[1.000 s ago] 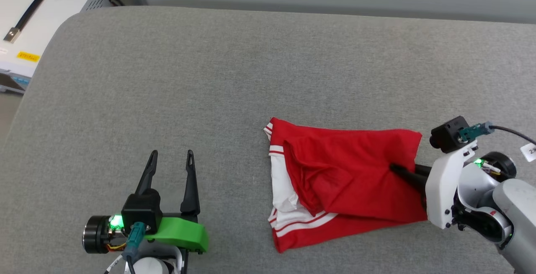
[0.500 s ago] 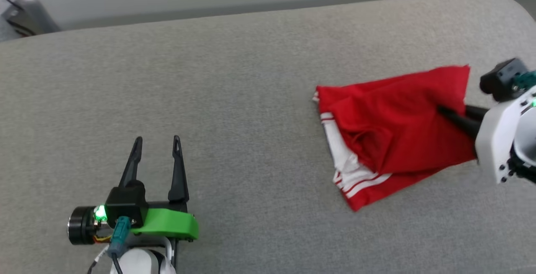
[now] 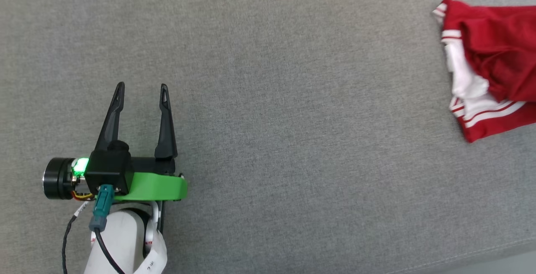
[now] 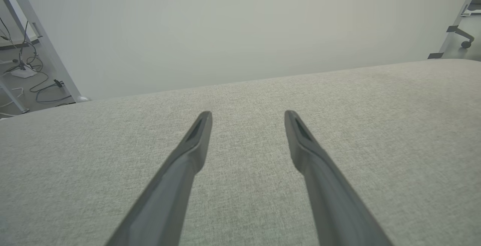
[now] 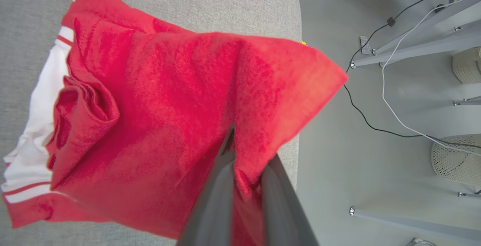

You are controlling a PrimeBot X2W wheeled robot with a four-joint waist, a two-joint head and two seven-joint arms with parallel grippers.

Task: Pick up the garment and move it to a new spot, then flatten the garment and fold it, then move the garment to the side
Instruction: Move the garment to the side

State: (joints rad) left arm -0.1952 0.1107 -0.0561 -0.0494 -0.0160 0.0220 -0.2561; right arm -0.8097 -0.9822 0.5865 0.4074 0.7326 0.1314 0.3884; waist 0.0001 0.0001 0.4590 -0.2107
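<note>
The garment [image 5: 161,118], a red jersey with a white sleeve and red-white striped trim, lies crumpled on the grey upholstered surface [image 3: 293,98]. A fold of its red cloth is pinched between the two dark fingers of the right gripper [image 5: 248,152]. The left finger lies against the cloth, and the right finger's tip is covered by it. The white sleeve and striped trim lie on the far-left side of those fingers. A red corner spreads to their right, past the rounded edge of the surface. Beyond that edge lies the pale floor [image 5: 338,170], with loose cables [image 5: 375,125], metal legs and a perforated basket [image 5: 456,159].

In the head view the garment sits at the right edge, cut off by the frame and well apart from the left gripper [image 3: 142,86]. The left gripper's fingers are spread apart and grasp nothing, with bare grey fabric between and ahead of them. A pale wall [image 4: 240,31] stands beyond the surface's far edge.
</note>
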